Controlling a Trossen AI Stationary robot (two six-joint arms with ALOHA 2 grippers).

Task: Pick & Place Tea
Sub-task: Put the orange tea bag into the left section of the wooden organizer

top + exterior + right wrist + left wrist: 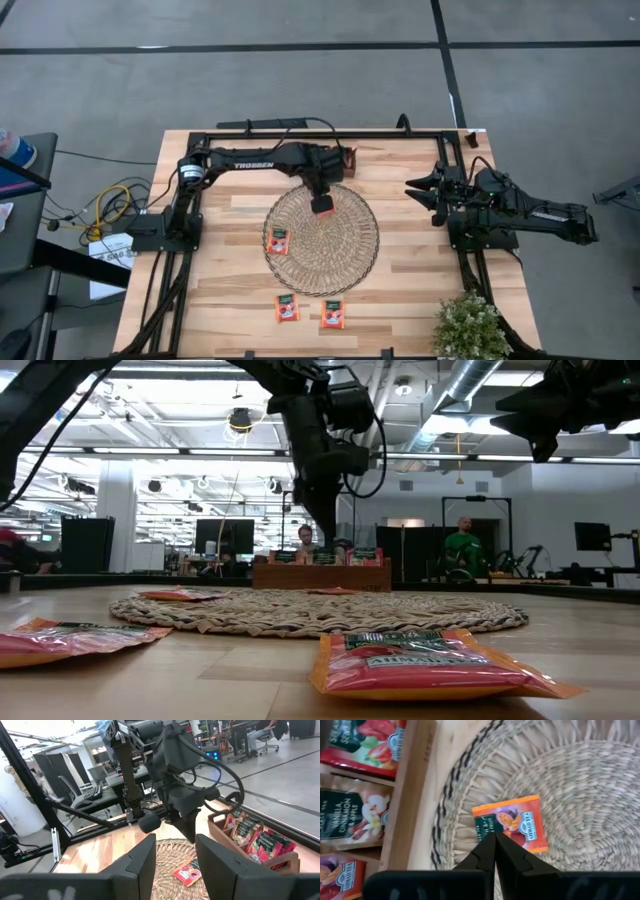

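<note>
While the wooden desk [230, 290] takes up most of the scene, the big round woven mat [345, 262] sits mid-desk with the wooden tray [250, 836] of tea packets at its far edge. Left tool [495, 840] hangs over the mat, fingers clenched together with nothing in them, right above an orange tea sachet [512, 821] lying flat on the weave. Right tool [175, 851] waits off at the desk's right side, fingers spread, empty. Another sachet [279, 241] is on the mat's left part, two more [287, 308] [333, 315] on bare wood near the front.
</note>
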